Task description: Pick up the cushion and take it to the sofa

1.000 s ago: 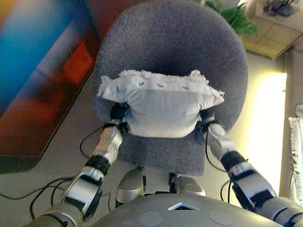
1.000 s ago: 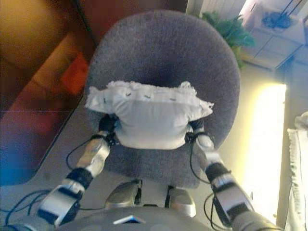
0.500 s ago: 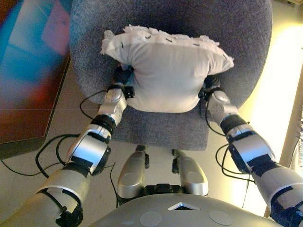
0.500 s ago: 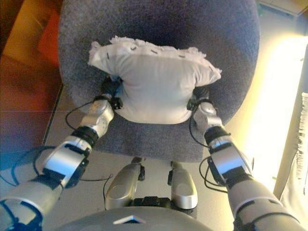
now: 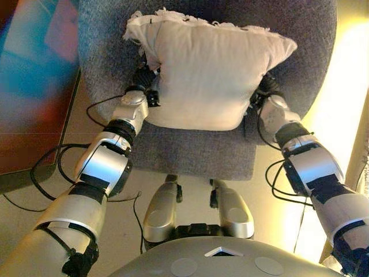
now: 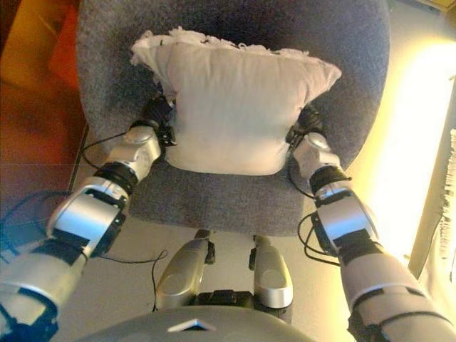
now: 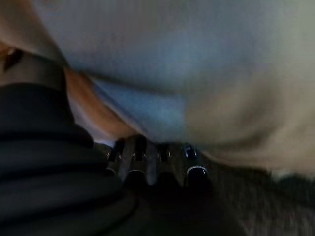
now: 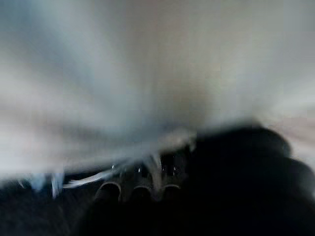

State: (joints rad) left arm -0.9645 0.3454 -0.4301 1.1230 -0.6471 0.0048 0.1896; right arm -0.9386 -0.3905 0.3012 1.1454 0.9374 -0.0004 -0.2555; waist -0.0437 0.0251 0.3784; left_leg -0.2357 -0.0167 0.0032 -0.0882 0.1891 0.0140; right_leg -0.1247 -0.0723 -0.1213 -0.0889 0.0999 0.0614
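A white cushion (image 5: 213, 75) with a frilled top edge is held up between my two hands over the seat of a grey armchair (image 5: 190, 153). My left hand (image 5: 143, 79) presses its left side low down. My right hand (image 5: 266, 88) presses the right side at the same height. In the left wrist view my fingers (image 7: 162, 162) lie in a straight row under the cushion (image 7: 197, 59). The right wrist view shows the same, fingers (image 8: 142, 184) stretched out beneath the white cloth (image 8: 147, 64). The fingertips are covered by the cushion.
The armchair's rounded back (image 6: 342, 43) rises behind the cushion. A dark red and blue surface (image 5: 29, 86) lies on the left. Bright pale floor (image 5: 340, 115) runs along the right, with a white cloth (image 6: 445, 214) at the right edge.
The camera has tilted down and closer. Both arms have brought the cushion lower and farther from me, and it now leans back more toward the chair back.
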